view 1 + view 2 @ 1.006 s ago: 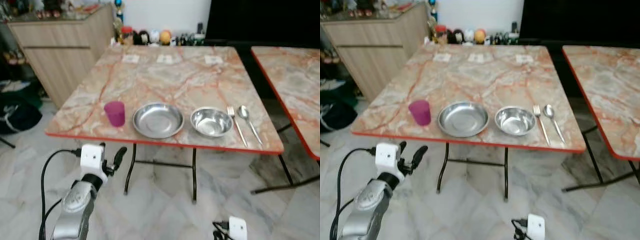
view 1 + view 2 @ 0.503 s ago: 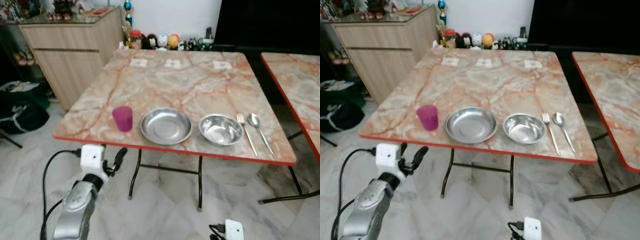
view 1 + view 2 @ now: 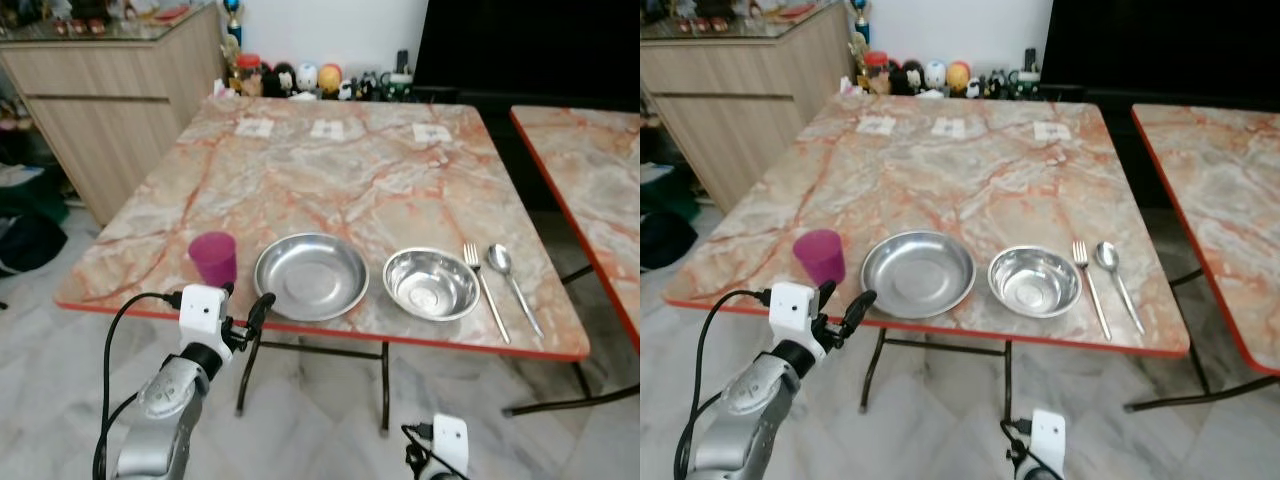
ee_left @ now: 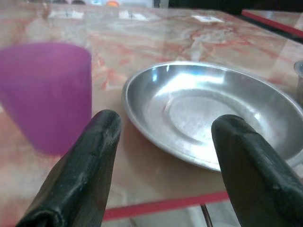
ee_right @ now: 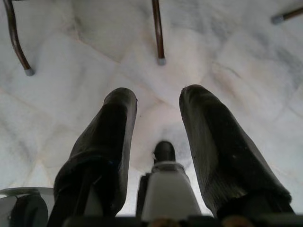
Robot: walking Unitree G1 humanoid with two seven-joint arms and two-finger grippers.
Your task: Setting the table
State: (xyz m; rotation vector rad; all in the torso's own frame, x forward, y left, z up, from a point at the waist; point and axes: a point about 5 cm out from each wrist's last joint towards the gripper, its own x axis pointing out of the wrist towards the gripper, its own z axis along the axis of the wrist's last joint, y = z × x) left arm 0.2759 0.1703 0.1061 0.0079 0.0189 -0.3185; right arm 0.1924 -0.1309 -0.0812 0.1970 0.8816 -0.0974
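Observation:
On the marble table (image 3: pixel 340 170) a purple cup (image 3: pixel 213 258), a steel plate (image 3: pixel 311 276), a steel bowl (image 3: pixel 431 283), a fork (image 3: pixel 485 288) and a spoon (image 3: pixel 510 275) stand in a row along the front edge. My left gripper (image 3: pixel 245 300) is open at that edge, a little above the tabletop. In the left wrist view its fingers (image 4: pixel 90 175) frame the cup (image 4: pixel 45 94) and the plate (image 4: pixel 208 113), touching neither. My right gripper (image 5: pixel 158 94) hangs low, open and empty, pointing at the floor.
A second marble table (image 3: pixel 590 190) stands to the right across a narrow gap. A wooden cabinet (image 3: pixel 110 90) is at the far left, with a dark bag (image 3: pixel 25 235) on the floor beside it. Figurines (image 3: pixel 300 78) and paper cards (image 3: pixel 255 127) are by the table's far edge.
The view has shifted closer to the table. My left gripper now sits at the front edge between cup and plate rather than short of it. The tableware has not moved.

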